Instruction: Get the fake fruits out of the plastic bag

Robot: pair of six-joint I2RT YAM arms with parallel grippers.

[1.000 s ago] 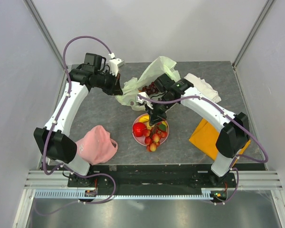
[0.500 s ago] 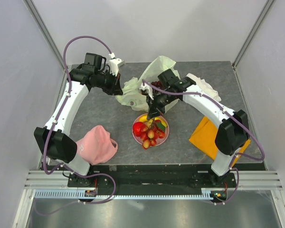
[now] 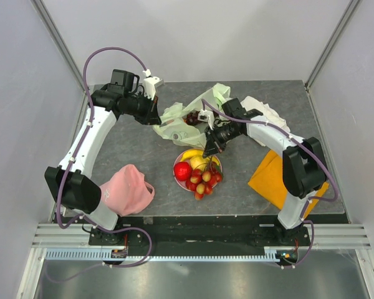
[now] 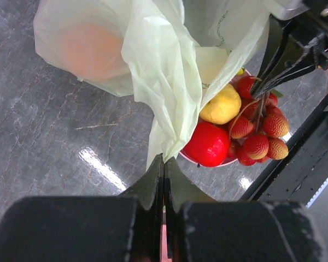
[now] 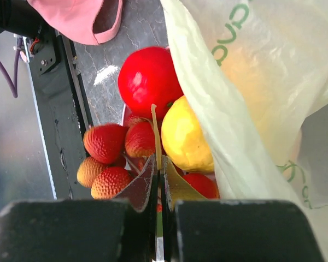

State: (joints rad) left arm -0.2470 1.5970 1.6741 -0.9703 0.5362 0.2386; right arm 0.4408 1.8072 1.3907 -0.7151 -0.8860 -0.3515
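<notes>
Top view: the plastic bag lies just behind the pink plate. The left gripper is clamped on the bag's edge. The right gripper hangs over the plate, closed on the berry cluster stem.
Left wrist: the fingers pinch the bag film. An orange shows through it, beyond the plate.
Right wrist: the fingers are closed on the thin stem. The apple and a yellow fruit sit on the plate.

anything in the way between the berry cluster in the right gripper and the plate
Nothing visible does. The right gripper is shut on the stem of the berry cluster, which is right over the pink plate, beside the red apple and a yellow fruit. The plastic bag lies off to one side.
</notes>
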